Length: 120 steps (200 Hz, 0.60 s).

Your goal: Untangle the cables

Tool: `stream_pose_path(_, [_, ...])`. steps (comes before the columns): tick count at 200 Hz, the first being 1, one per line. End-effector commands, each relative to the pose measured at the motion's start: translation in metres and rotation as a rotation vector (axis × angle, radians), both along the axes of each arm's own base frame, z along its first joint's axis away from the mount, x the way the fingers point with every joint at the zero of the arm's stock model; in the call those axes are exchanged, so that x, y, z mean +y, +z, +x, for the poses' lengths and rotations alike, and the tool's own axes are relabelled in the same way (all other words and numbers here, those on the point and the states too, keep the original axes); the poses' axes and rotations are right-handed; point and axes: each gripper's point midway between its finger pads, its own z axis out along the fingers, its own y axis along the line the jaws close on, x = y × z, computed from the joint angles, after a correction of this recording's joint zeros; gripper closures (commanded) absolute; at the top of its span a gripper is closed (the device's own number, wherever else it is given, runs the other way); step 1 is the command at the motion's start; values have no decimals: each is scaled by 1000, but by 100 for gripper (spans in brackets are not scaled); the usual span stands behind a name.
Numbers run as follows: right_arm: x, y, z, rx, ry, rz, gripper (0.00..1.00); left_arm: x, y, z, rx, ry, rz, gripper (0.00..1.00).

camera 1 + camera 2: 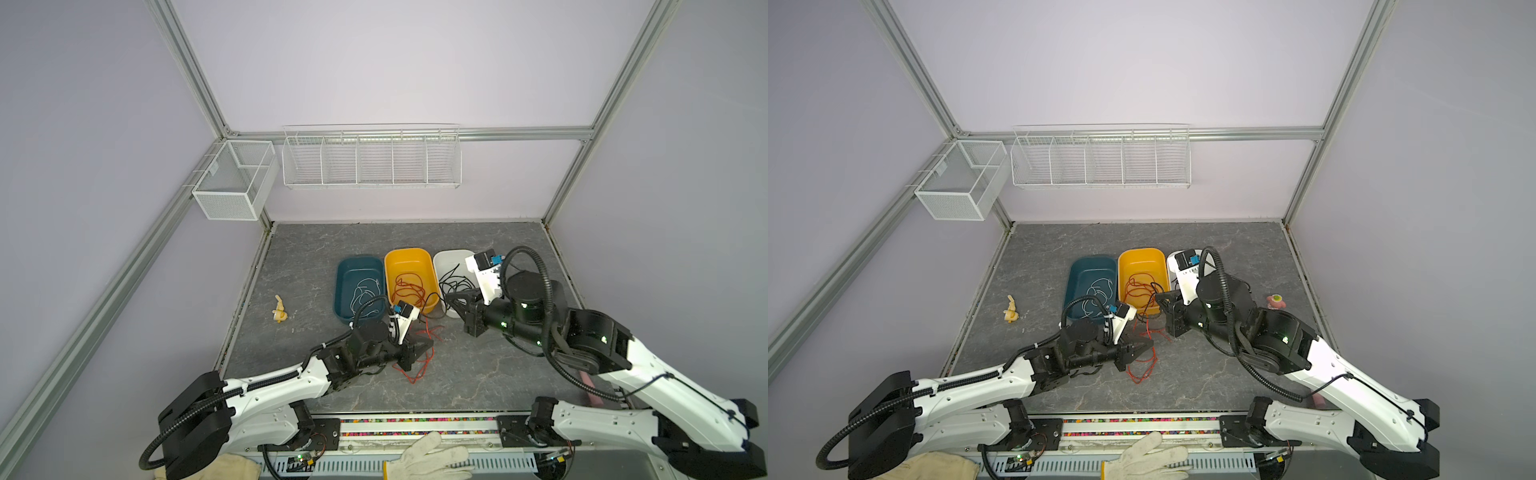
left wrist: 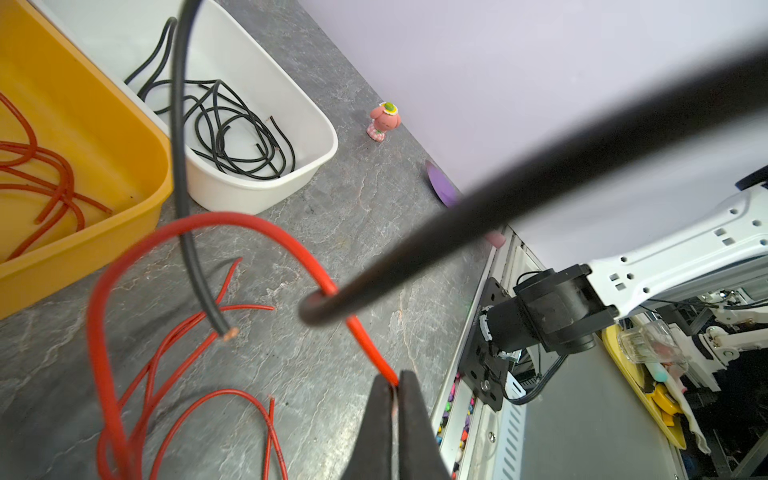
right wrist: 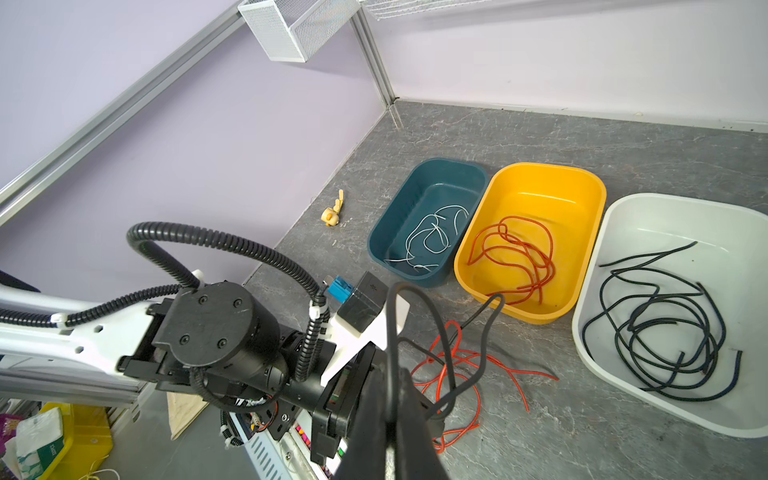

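Left gripper (image 2: pixel 394 384): fingers closed on the red cable (image 2: pixel 232 218). Right gripper (image 3: pixel 390 374): fingers closed on the black cable (image 3: pixel 387 328), which passes through the raised red loop.

To free it, hold the red cable fixed and draw the black cable out of the loop slowly. A fast pull would likely drag the loose red strands along.

The tangled cables lie mid-tabletop toward the front edge, just in front of the yellow tub (image 3: pixel 540 166). They are thin and limp, and one black end shows bare copper. Other lengths lie sorted: white in the blue tub (image 3: pixel 415 183), red in the yellow tub, black in the white tub (image 3: pixel 623 203).
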Motion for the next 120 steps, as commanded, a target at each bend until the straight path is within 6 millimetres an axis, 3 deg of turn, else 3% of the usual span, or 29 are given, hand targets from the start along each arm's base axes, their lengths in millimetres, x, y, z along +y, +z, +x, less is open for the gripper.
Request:
stream_pose_path(1, [-11,10,4,-40,-46,24,93,7,-7,-5,-4,-5,12,100])
stream_pose_path(66, [-38,20,9,-89,-140,22,93,27,-30,-6,-7,39,75,100])
stream_pose_path(120, [-64,18,16,-126,-236,-31,93,41,-38,-5,-29,70,127,100])
